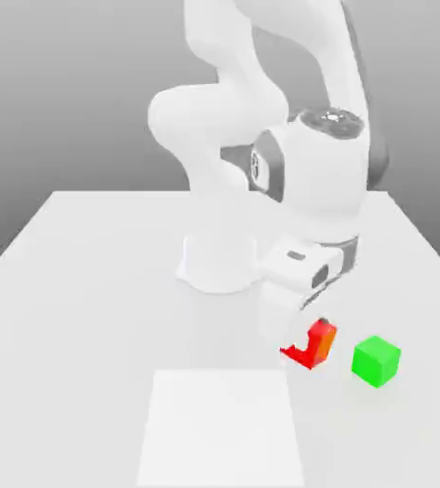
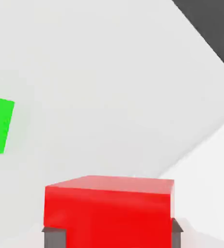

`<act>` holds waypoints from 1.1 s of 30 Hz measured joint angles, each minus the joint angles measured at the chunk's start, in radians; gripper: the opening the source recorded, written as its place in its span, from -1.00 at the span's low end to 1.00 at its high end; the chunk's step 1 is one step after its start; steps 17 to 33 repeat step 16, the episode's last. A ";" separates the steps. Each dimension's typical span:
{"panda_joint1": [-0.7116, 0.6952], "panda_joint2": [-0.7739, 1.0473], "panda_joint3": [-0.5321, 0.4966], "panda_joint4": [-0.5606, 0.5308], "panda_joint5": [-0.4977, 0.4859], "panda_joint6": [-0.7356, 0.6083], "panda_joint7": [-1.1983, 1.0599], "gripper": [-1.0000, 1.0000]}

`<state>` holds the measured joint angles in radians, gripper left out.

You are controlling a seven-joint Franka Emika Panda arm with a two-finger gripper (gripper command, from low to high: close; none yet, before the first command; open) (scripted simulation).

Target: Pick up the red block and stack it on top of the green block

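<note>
Red matte cube (image 2: 116, 213), the one to be stacked, sits between the two fingers of the white robot gripper (image 1: 305, 329), which are closed on its opposite sides. In the exterior view it is just beside the bright green matte cube (image 1: 376, 361), on that view's left of it, apart from it. The step in hand looks to be the grasp or early lift; next, the gripper should raise the block clear, carry it over the green one and lower it squarely.
</note>
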<state>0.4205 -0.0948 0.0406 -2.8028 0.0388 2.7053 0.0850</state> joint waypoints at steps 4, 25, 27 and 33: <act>0.105 -0.026 0.068 0.007 0.001 -0.032 -0.156 -1.00; 0.157 0.188 0.069 0.019 -0.078 0.169 -0.159 1.00; 0.157 0.188 0.069 0.019 -0.078 0.169 -0.159 1.00; 0.157 0.188 0.069 0.019 -0.078 0.169 -0.159 1.00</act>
